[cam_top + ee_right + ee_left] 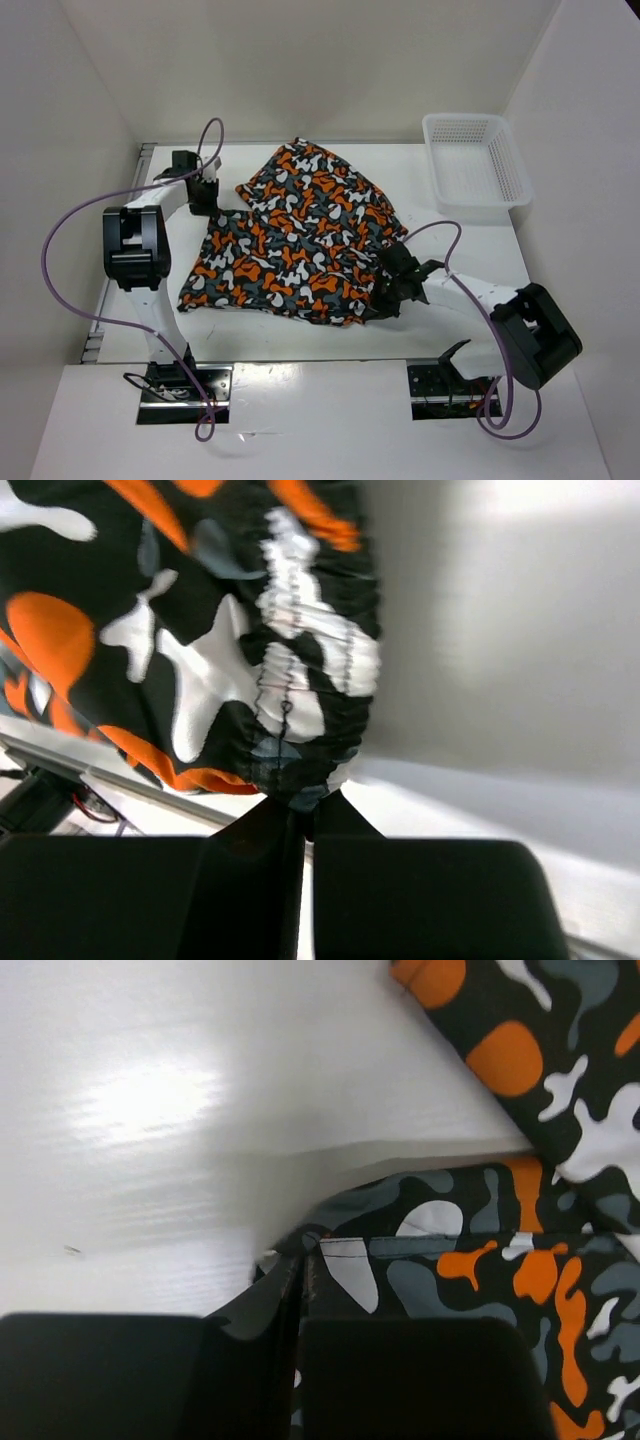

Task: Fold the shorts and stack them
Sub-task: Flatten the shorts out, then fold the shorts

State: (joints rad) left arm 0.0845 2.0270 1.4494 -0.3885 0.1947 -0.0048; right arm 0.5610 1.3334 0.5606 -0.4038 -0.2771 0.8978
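Note:
The shorts [300, 235], printed in orange, black, grey and white, lie spread in the middle of the white table. My left gripper [207, 195] is at their far left edge, shut on a hemmed corner [335, 1250] that rests against the table. My right gripper [392, 285] is at their near right side, shut on the gathered elastic waistband [300, 770] and holds that part lifted, so the cloth hangs above the fingers in the right wrist view.
A white mesh basket [475, 165] stands at the back right corner. White walls close the table at the back and both sides. The arm bases [180, 385] sit at the near edge.

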